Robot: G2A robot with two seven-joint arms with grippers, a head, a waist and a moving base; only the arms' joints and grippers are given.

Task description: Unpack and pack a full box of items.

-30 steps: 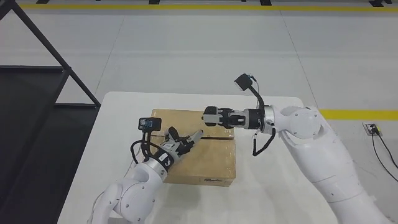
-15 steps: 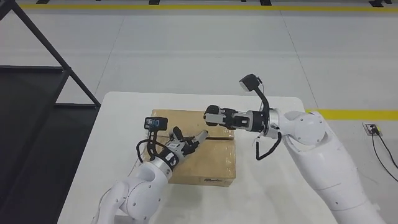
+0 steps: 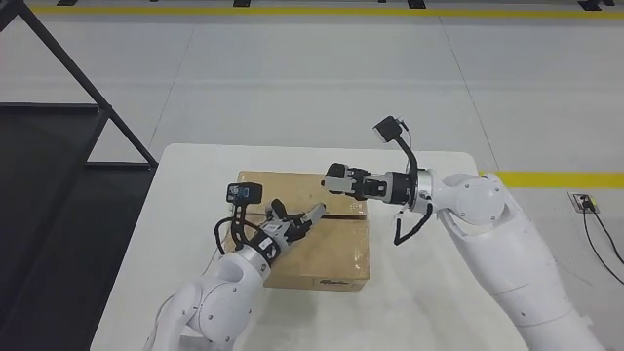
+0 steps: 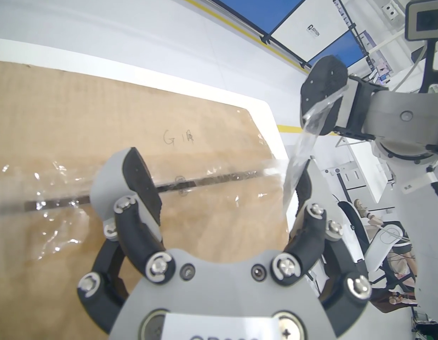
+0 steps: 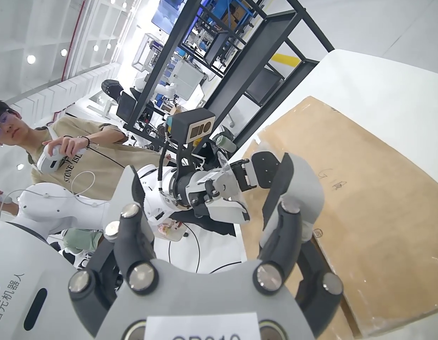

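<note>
What lay inside the box [image 3: 336,253] was hidden beneath its closed top. A tape strip [image 4: 299,150] was stuck to the left gripper, which, like the right gripper, was spread open.

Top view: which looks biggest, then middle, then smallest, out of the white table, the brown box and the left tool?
1. white table
2. brown box
3. left tool, nearer the camera than the box, yet clearly smallest

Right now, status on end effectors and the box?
Left end effector open over box seam, with tape strip stuck to effector. Right end effector open. Box closed.
</note>
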